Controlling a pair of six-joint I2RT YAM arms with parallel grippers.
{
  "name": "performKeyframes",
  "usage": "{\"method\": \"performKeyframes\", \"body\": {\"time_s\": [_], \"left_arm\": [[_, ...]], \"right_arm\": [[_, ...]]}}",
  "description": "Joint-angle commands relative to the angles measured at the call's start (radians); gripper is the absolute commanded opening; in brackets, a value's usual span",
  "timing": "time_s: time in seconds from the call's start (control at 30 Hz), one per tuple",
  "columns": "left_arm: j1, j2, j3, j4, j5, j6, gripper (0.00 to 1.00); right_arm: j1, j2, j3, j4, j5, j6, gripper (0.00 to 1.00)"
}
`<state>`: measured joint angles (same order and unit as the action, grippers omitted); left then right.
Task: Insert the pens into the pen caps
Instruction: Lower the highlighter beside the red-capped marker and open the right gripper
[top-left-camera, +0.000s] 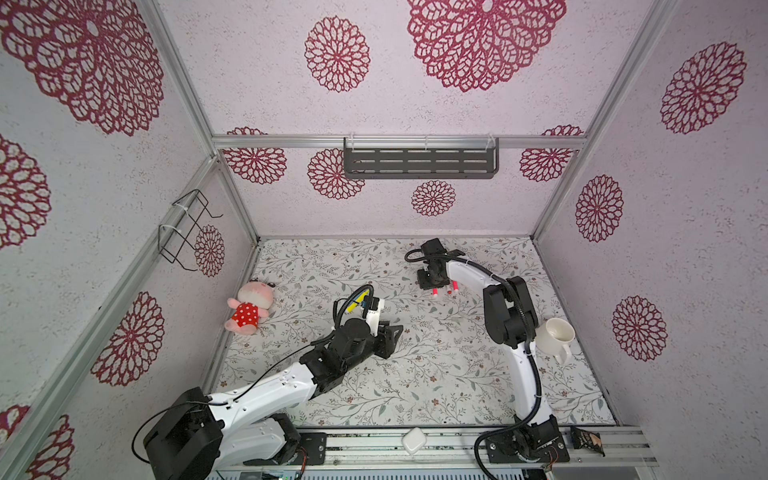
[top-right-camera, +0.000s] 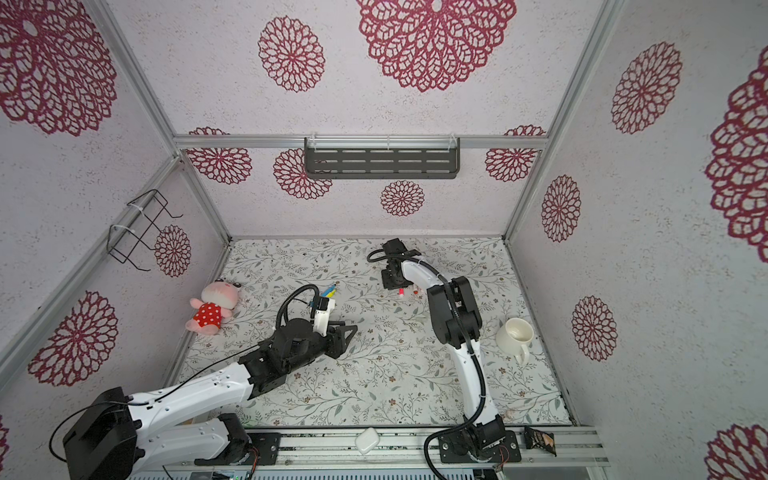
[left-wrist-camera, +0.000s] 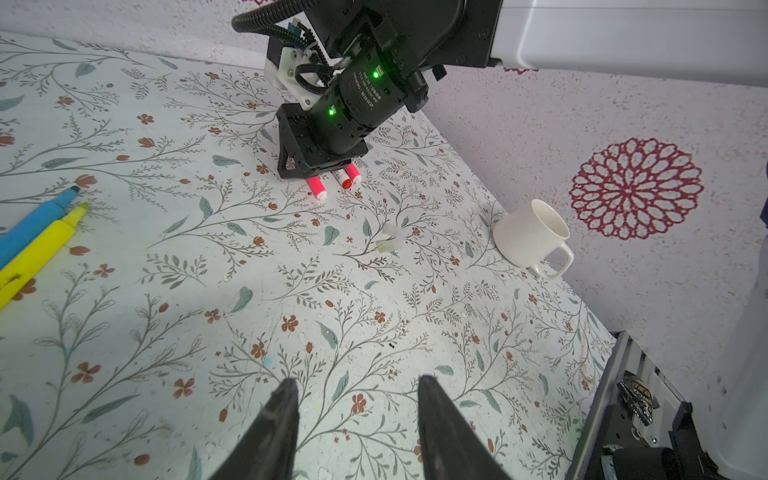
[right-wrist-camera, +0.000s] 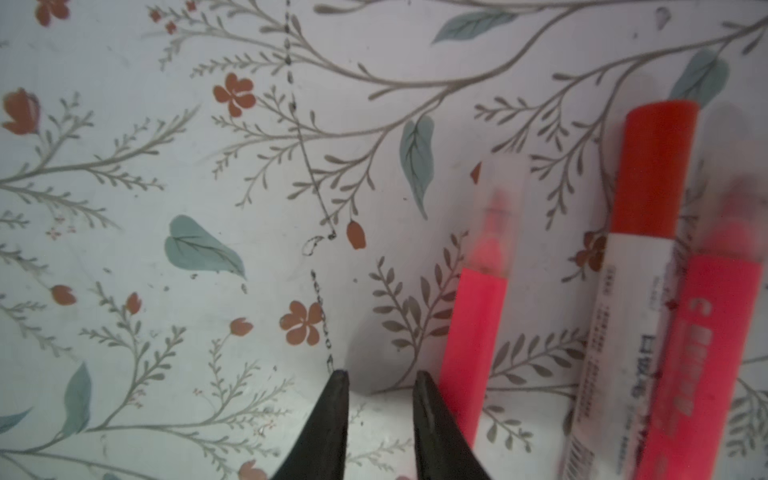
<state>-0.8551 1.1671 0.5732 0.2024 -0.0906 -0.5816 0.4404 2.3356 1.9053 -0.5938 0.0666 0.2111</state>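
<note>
White booth walls stamped with crimson flower medallions enclose a pale surface (top-left-camera: 436, 374) printed with leafy twigs. Much is masked in both top views. At the far middle, the right claw (top-left-camera: 432, 284) covers three pens so that only short bright ends poke out. Left of centre, the left arm's wrist and cable loop hide most of a slim plastic blue pen (top-right-camera: 331, 287) and a slim plastic yellow pen (top-left-camera: 353, 306) lying side by side.

The right wrist view shows those three pens: a bright pink pen (right-wrist-camera: 473, 332) wearing a see-through cap, a red-and-white pen (right-wrist-camera: 636, 291) with a printed label, and a blurred second pink pen (right-wrist-camera: 715, 353), all cut off by the frame edge. The right claw's fingertips (right-wrist-camera: 336, 395) stand slightly apart with nothing between them, just beside the capped pink pen.

Only the left wrist view shows the loose, stubby, see-through whitish pen caps (left-wrist-camera: 390, 241), which lie between the pink pens and a round white ceramic mug (left-wrist-camera: 530, 232) at the right. How many there are I cannot tell. The left claw (left-wrist-camera: 357, 380) hangs apart and empty over bare surface.

A pink plush toy in a red dress (top-left-camera: 249, 307) lies at the left edge, and a dark slotted metal shelf (top-left-camera: 419, 162) hangs on the far wall
</note>
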Motion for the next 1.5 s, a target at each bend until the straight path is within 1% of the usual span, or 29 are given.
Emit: {"method": "performKeyframes", "body": {"time_s": [0.0,0.2,0.33,0.83,1.07,1.27,1.47], "left_arm": [[0.002,-0.016,-0.002,-0.007,-0.012,-0.006,0.49],[0.002,-0.032,-0.013,-0.01,-0.017,-0.011,0.49],[0.002,-0.04,-0.016,-0.01,-0.015,-0.012,0.49],[0.002,-0.051,-0.018,-0.019,-0.015,-0.011,0.49],[0.002,-0.044,-0.004,-0.025,-0.015,-0.011,0.49],[0.002,-0.041,0.002,-0.029,-0.012,-0.012,0.49],[0.002,-0.042,0.004,-0.032,-0.014,-0.013,0.49]], "right_arm": [[0.002,0.004,0.045,-0.039,0.059,0.018,0.29],[-0.009,0.012,0.04,-0.041,0.103,0.036,0.28],[-0.029,0.029,0.05,-0.031,0.079,0.065,0.29],[-0.046,0.029,0.096,-0.031,0.122,0.118,0.29],[-0.059,0.071,0.156,-0.075,0.099,0.106,0.3],[-0.061,0.075,0.148,-0.063,0.078,0.112,0.3],[-0.06,0.051,0.13,-0.049,0.113,0.116,0.3]]}}
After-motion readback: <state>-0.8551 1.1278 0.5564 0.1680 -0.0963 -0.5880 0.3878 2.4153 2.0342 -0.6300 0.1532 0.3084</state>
